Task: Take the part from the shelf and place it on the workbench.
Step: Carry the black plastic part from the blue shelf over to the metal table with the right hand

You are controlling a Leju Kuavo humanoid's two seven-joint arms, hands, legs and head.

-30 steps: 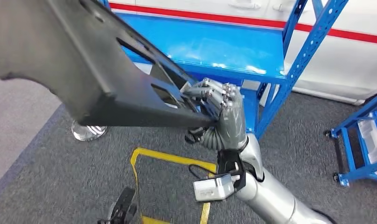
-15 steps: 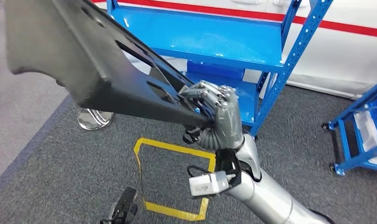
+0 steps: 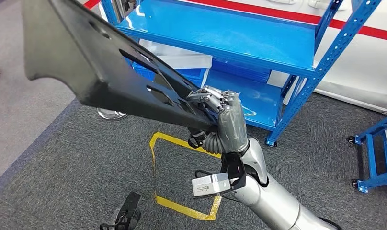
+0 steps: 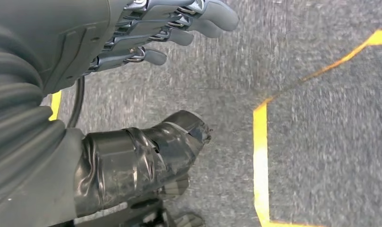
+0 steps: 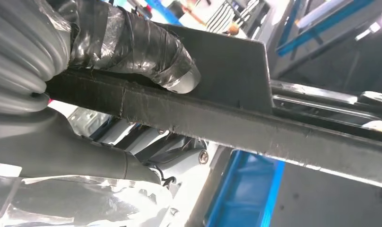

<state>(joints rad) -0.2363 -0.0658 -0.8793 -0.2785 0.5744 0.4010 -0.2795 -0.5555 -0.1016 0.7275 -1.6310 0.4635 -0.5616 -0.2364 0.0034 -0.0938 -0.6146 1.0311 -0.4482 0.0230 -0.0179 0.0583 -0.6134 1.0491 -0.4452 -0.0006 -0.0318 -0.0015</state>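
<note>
Right now you can see the right hand [image 3: 225, 117] clamped on one end of the big black part [image 3: 100, 62], fingers curled over its top edge. From there the part juts up and away to the left, lifted clear of the grey carpet [image 3: 76, 167], and it crosses in front of the blue shelf [image 3: 258, 43]. Look at the right wrist view and you'll find the taped thumb [image 5: 146, 54] pressed against the part's flat side, with the dark bar of the part [image 5: 255, 132] running across the picture. Your left hand [image 4: 132, 71] hangs over the carpet holding nothing, its fingers [image 4: 189, 21] stretched out and apart from the taped thumb [image 4: 146, 151]. Yellow tape [image 3: 182, 177] marks a square on the floor just below the right hand, and a second blue rack [image 3: 376, 153] stands well off to the right.
</note>
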